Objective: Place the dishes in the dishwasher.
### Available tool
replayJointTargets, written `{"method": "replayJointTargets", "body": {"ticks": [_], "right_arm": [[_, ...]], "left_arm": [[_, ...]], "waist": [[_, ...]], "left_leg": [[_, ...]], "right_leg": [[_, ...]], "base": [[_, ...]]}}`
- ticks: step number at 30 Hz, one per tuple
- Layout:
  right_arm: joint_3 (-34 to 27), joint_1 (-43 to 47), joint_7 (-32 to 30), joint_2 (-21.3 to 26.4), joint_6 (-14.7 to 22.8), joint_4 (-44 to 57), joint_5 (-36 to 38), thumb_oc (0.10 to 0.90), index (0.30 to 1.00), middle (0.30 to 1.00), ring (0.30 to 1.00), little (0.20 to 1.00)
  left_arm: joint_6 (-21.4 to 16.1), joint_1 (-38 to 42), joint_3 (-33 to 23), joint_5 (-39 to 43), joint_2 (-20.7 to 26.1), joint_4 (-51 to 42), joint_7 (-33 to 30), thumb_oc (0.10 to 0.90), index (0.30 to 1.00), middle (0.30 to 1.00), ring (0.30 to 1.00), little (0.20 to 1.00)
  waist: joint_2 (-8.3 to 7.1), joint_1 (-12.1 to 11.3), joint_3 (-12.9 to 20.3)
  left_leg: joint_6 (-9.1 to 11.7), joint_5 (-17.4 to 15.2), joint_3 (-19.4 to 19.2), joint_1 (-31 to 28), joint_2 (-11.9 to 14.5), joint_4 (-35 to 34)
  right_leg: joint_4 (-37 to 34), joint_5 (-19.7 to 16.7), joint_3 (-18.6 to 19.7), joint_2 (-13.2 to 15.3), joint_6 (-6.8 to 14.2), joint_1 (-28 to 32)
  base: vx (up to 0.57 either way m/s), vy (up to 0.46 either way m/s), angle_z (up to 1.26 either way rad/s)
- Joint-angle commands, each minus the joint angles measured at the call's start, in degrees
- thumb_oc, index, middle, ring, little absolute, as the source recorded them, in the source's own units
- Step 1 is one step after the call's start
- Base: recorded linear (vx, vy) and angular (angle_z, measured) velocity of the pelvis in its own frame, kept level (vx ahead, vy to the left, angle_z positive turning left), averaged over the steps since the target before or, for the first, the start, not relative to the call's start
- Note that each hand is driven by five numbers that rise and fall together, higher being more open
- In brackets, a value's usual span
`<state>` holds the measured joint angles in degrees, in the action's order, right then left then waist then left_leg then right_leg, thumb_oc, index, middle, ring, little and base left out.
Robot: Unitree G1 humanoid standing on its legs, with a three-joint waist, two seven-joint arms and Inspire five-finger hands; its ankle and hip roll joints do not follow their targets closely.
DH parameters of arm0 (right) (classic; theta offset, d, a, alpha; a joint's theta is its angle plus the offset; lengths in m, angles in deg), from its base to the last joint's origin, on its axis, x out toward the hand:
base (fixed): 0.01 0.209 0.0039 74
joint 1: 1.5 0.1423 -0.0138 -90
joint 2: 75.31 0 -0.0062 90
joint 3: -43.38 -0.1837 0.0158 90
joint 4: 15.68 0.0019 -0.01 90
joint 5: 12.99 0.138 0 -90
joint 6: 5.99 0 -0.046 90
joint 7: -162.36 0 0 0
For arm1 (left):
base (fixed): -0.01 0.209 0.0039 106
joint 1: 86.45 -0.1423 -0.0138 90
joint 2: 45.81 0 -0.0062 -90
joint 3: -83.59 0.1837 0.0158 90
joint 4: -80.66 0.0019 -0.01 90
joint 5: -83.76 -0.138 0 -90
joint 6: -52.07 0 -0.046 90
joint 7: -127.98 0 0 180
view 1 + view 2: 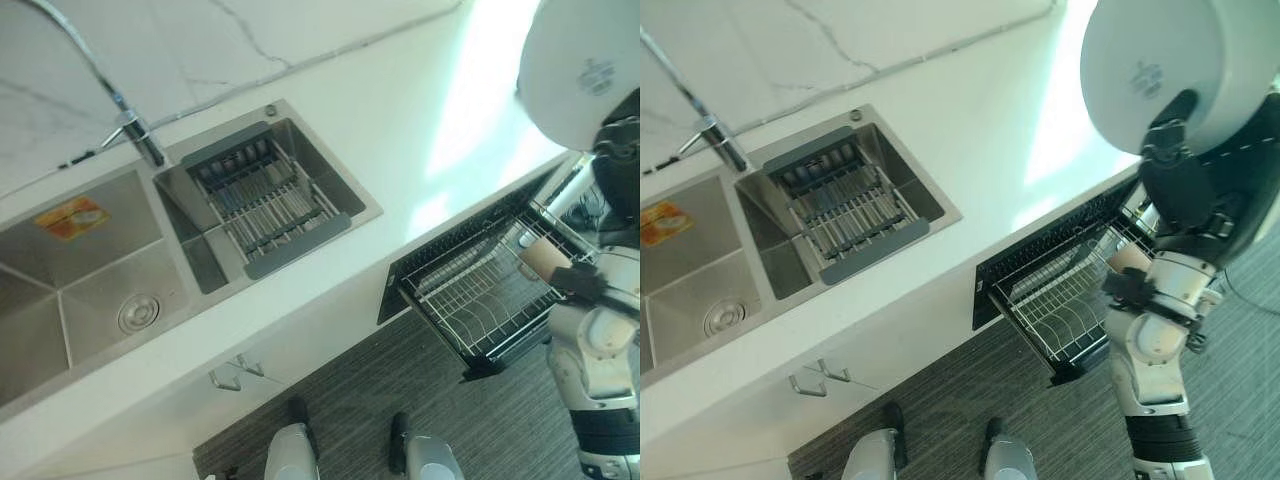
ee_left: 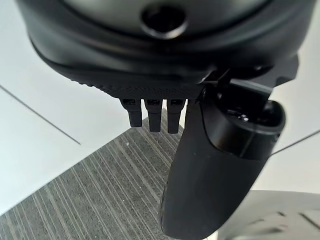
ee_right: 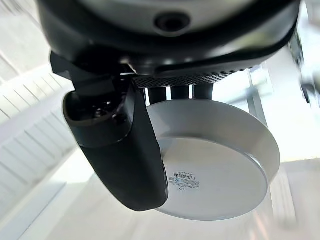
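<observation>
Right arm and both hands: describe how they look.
The right arm is silver-grey, built of rounded segments with black joint bands. The right hand is dark and blocky, with a broad glossy black thumb. The left hand is likewise black, with a ribbed palm edge.

White countertop (image 1: 400, 130), double sink (image 1: 150, 250) set in.

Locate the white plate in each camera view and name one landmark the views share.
Left eye view: the white plate sits at the upper right corner, above the pulled-out dishwasher rack.
Right eye view: upper right, pinched by the right hand, above the same rack.
Left wrist view: the plate is not in it; the left hand hangs over the floor.
Right wrist view: centre, underside showing, past the thumb.
Shared landmark: the dishwasher rack, in both eye views.
</observation>
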<state>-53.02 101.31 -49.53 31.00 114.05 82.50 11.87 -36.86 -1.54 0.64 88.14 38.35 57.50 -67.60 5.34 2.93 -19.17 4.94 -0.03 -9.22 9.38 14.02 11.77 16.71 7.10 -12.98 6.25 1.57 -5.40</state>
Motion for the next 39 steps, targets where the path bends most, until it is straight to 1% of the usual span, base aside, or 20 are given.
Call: {"method": "replayJointTargets", "body": {"ticks": [1,2,5,8,11,12,13,14,17,23,27,30,31,32,33,34,35,36,38,39], "right_arm": [[-3.61,7.08,1.64,1.89,2.67,2.61,-1.02,0.4,0.3,0.3,0.3,0.3],[-4.09,6.44,1.56,2.24,2.48,1.16,-1.61,0.4,0.3,0.3,0.3,0.3],[-4.78,5.68,1.71,3.16,3.18,-0.84,-1.82,0.4,0.3,0.3,0.3,0.3],[-4.53,6.2,-0.36,3.37,4.08,-3.34,-2.8,0.4,0.3,0.3,0.3,0.3],[-3.69,6.09,-0.23,2.81,2.83,-6.47,-2.96,0.4,0.3,0.3,0.3,0.3],[-3.41,5.69,-2.5,2.7,2.78,-8.07,-7.42,0.4,0.3,0.3,0.3,0.3],[-2.81,5.37,-4.91,2.95,3.06,-9.71,-10.51,0.4,0.3,0.3,0.3,0.3],[-2.52,4.83,-5.67,2.48,3.95,-11.76,-9.4,0.4,0.3,0.3,0.3,0.3],[-2.91,2.48,-6.54,1.37,6.36,-14.42,-8.63,0.4,0.3,0.3,0.3,0.3],[-2.03,0.94,-6.94,0.22,7.64,-17.44,-8.54,0.4,0.3,0.3,0.3,0.3],[-1.72,0.32,-4.88,-0.35,7.49,-18.81,-8.11,0.4,0.3,0.3,0.3,0.3],[-0.39,0.54,-4.42,-0.52,5.76,-19.97,-10.16,0.4,0.3,0.3,0.3,0.3],[0.21,0.77,-4.31,-0.18,3.96,-20.77,-11.64,0.4,0.3,0.3,0.3,0.3],[0.46,0.9,-4.53,0.03,3.39,-21.25,-12.4,0.4,0.3,0.3,0.3,0.3],[1.09,1.36,-5.48,0.47,1.9,-22.18,-15.37,0.4,0.3,0.3,0.3,0.3],[1.09,1.36,-5.48,0.47,1.9,-22.18,-15.37,0.4,0.3,0.3,0.3,0.3],[2.69,3.13,-10.5,1.94,-1.47,-23.78,-22.24,0.4,0.3,0.3,0.3,0.3],[3.19,4.42,-12.53,2.78,-3.12,-24.33,-24.68,0.4,0.3,0.3,0.3,0.3],[3.75,6.2,-14.51,3.91,-4.76,-25.11,-27.03,0.4,0.3,0.3,0.3,0.3],[4.44,7.81,-16.08,4.78,-7.17,-25.7,-30.39,0.4,0.3,0.3,0.3,0.3]], "left_arm": [[0.26,2.55,0.85,2.73,5.34,1.19,-0.62,0.8,0.9,0.9,0.9,0.9],[0.8,2.8,0.77,2.79,5.47,1.49,0.15,0.8,0.9,0.9,0.9,0.9],[2.12,3.04,1.31,2.84,5.58,0.28,1.22,0.8,0.9,0.9,0.9,0.9],[2.04,3.78,2.02,4.43,5.47,-0.19,1.73,0.8,0.9,0.9,0.9,0.9],[2.38,4.71,2.82,6.18,5.56,-1.47,1.75,0.8,0.9,0.9,0.9,0.9],[2.27,4.88,3.2,6.2,5.39,-1.57,2.02,0.8,0.9,0.9,0.9,0.9],[1.86,4.96,3.54,6.39,5.06,-1.7,1.15,0.8,0.9,0.9,0.9,0.9],[1.72,4.88,3.63,7.31,5.08,-1.74,0.34,0.8,0.9,0.9,0.9,0.9],[1.7,4.82,3.41,7.75,5.52,-1.33,0.53,0.8,0.9,0.9,0.9,0.9],[0.38,4.62,4.16,7.38,4.39,-0.97,1.43,0.8,0.9,0.9,0.9,0.9],[-0.17,4.44,4.74,7.1,3.89,-1.05,1.17,0.8,0.9,0.9,0.9,0.9],[-0.34,4.66,5.11,7.68,3.85,-1.13,0.86,0.8,0.9,0.9,0.9,0.9],[-0.22,4.82,5.2,7.8,4.0,-1.33,0.94,0.8,0.9,0.9,0.9,0.9],[-0.18,4.9,5.15,7.68,4.09,-1.37,1.03,0.8,0.9,0.9,0.9,0.9],[-0.05,5.04,5.24,7.5,4.28,-1.46,1.15,0.8,0.9,0.9,0.9,0.9],[-0.05,5.04,5.24,7.5,4.28,-1.46,1.15,0.8,0.9,0.9,0.9,0.9],[0.35,5.42,5.46,7.19,4.59,-1.53,1.25,0.8,0.9,0.9,0.9,0.9],[0.22,5.54,5.5,7.13,4.67,-1.47,1.31,0.8,0.9,0.9,0.9,0.9],[-0.02,5.81,5.61,7.4,4.73,-1.38,1.26,0.8,0.9,0.9,0.9,0.9],[0.08,6.18,5.78,7.61,4.78,-1.48,1.23,0.8,0.9,0.9,0.9,0.9]], "waist": [[-1.9,-0.79,1.28],[-1.45,-0.24,0.92],[-0.56,0.36,-0.28],[0.1,1.02,-1.73],[0.68,1.37,-3.36],[0.9,1.42,-3.76],[1.33,1.45,-4.23],[1.84,1.58,-4.59],[2.66,2.03,-4.93],[3.18,2.33,-5.27],[3.25,2.38,-5.36],[3.41,2.28,-5.66],[3.46,2.16,-5.84],[3.44,2.08,-5.91],[3.36,1.83,-6.08],[3.36,1.83,-6.08],[3.1,1.26,-6.52],[3.02,0.98,-6.66],[2.96,0.63,-6.97],[2.95,0.31,-7.23]], "left_leg": [[0.09,-9.08,1.48,-4.09,0.64,5.42],[0.12,-8.9,1.8,-3.78,0.72,5.42],[0.04,-8.64,2.29,-2.8,0.37,5.42],[-0.15,-8.7,2.33,-1.22,-0.46,5.42],[-0.49,-8.57,1.91,-0.02,-0.97,5.42],[-0.53,-8.49,1.81,0.25,-0.92,5.42],[-0.56,-8.27,1.77,0.7,-0.89,5.42],[-0.52,-8.13,1.61,1.05,-0.85,5.42],[-0.52,-8.04,1.35,1.22,-1.01,5.42],[-0.41,-8.09,0.76,1.02,-1.1,5.42],[-0.43,-8.11,0.66,1.21,-1.18,5.42],[-0.42,-8.03,1.01,1.52,-1.25,5.42],[-0.42,-7.94,1.15,1.64,-1.33,5.42],[-0.44,-7.93,1.22,1.73,-1.39,5.42],[-0.52,-7.93,1.35,1.83,-1.48,5.42],[-0.52,-7.93,1.35,1.83,-1.48,5.42],[-0.64,-7.85,1.71,2.1,-1.62,5.42],[-0.7,-7.79,1.87,2.3,-1.69,5.42],[-0.76,-7.75,2.02,2.51,-1.75,5.42],[-0.87,-7.75,2.11,2.65,-1.9,5.42]], "right_leg": [[0.48,5.46,-1.16,4.02,1.97,2.09],[0.48,5.37,-1.0,3.87,1.84,1.98],[0.48,4.83,-0.62,4.09,2.04,0.82],[0.48,3.92,0.45,4.67,2.68,-1.65],[0.48,3.3,1.19,5.09,2.96,-3.28],[0.48,3.18,1.18,5.18,3.02,-3.53],[0.48,3.0,1.23,5.35,3.05,-3.87],[0.48,2.99,1.29,5.51,3.03,-4.02],[0.48,3.05,1.5,5.75,3.03,-4.03],[0.48,3.18,1.67,6.23,3.03,-4.01],[0.48,3.2,1.71,6.33,3.06,-4.18],[0.48,3.14,1.91,6.27,2.96,-4.38],[0.48,3.06,1.92,6.29,2.94,-4.47],[0.48,3.05,1.91,6.3,2.93,-4.51],[0.48,3.01,1.84,6.33,2.9,-4.56],[0.48,3.01,1.84,6.33,2.9,-4.56],[0.48,2.7,1.75,6.37,2.96,-4.86],[0.48,2.61,1.66,6.33,2.94,-5.04],[0.48,2.49,1.52,6.36,2.93,-5.25],[0.48,2.37,1.4,6.37,2.93,-5.39]], "base": [[0.07,-0.042,-0.37],[0.06,-0.025,-0.21],[0.01,-0.006,0.08],[-0.05,0.023,0.0],[-0.07,0.031,-0.07],[-0.07,0.038,-0.13],[-0.04,0.049,-0.12],[-0.04,0.056,-0.06],[0.0,0.058,0.02],[0.01,0.018,0.03],[0.0,0.0,0.0],[0.0,0.0,0.0],[0.0,0.0,0.0],[0.0,0.0,0.0],[0.0,0.0,0.0],[0.0,0.0,0.0],[0.0,0.0,0.0],[0.0,0.0,0.0],[-0.02,0.003,0.01],[-0.04,0.014,0.02]]}}
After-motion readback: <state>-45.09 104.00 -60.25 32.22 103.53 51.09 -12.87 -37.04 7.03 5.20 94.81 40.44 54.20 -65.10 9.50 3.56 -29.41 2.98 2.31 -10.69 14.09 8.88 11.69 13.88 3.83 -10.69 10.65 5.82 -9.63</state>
